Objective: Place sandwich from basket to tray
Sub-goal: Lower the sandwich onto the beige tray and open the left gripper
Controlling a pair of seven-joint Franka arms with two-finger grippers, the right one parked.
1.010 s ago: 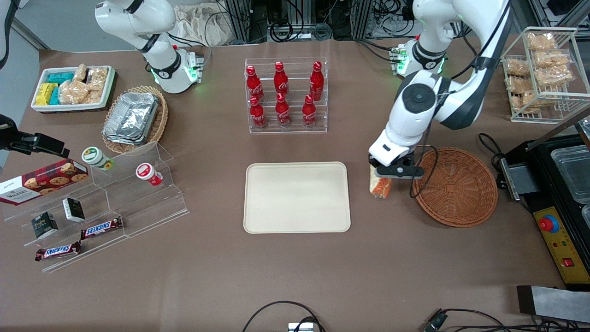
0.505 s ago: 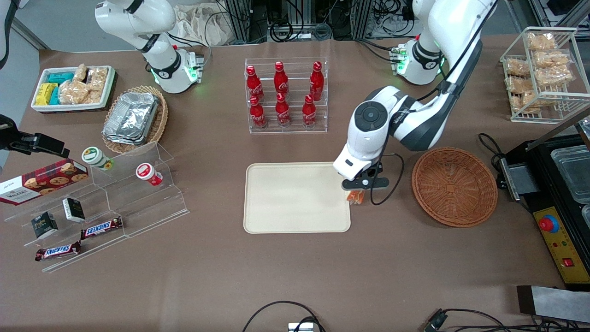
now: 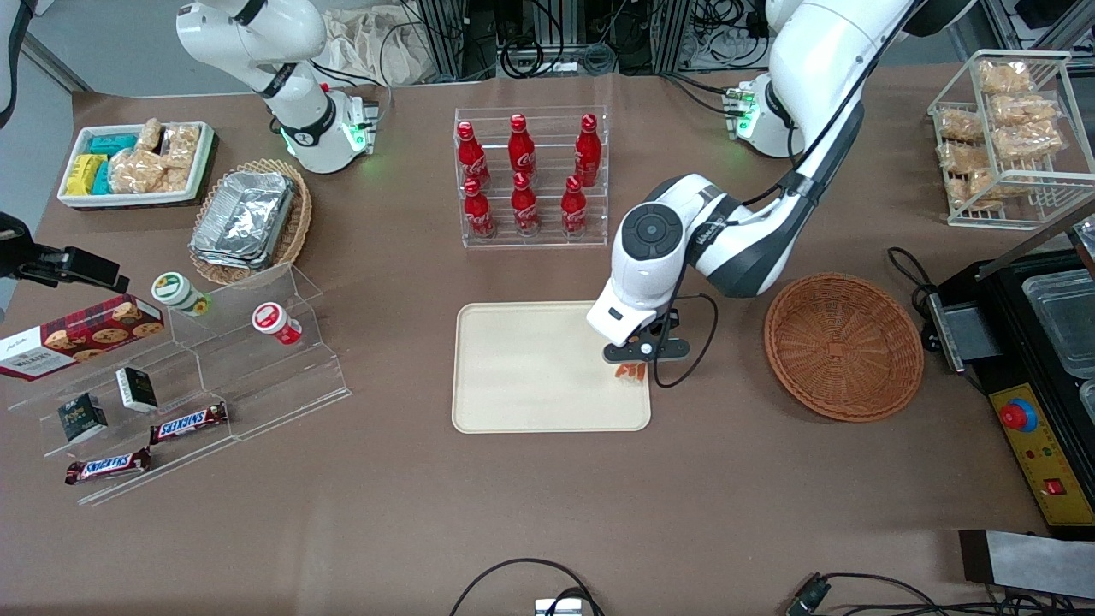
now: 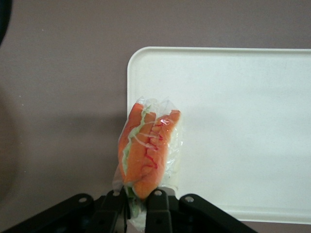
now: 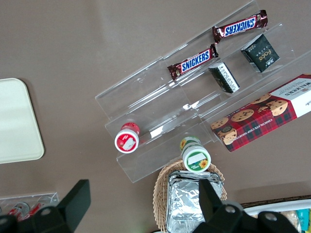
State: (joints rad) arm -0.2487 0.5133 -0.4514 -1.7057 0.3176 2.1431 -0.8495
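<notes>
My left gripper [image 3: 634, 364] hangs over the edge of the cream-beige tray [image 3: 530, 368] that lies nearest the basket, and it is shut on the sandwich [image 3: 631, 370]. In the left wrist view the wrapped sandwich [image 4: 148, 148] shows orange and pale green filling, pinched between the black fingers [image 4: 158, 211] of the gripper [image 4: 141, 206]. It hangs half over the tray's rim [image 4: 130, 77] and half over the brown table. The round reddish-brown wicker basket [image 3: 843, 345] stands beside the tray, toward the working arm's end of the table, with nothing in it.
A clear rack of red cola bottles [image 3: 530, 175] stands farther from the front camera than the tray. A wire rack of snack bags [image 3: 1005, 133] and a black machine [image 3: 1039, 359] flank the basket. Stepped acrylic shelves [image 3: 188, 376] with snack bars stand toward the parked arm's end.
My gripper has carried the sandwich away from the basket's edge, across the bare table, to above the tray's edge. The arm has swung toward the parked arm's end.
</notes>
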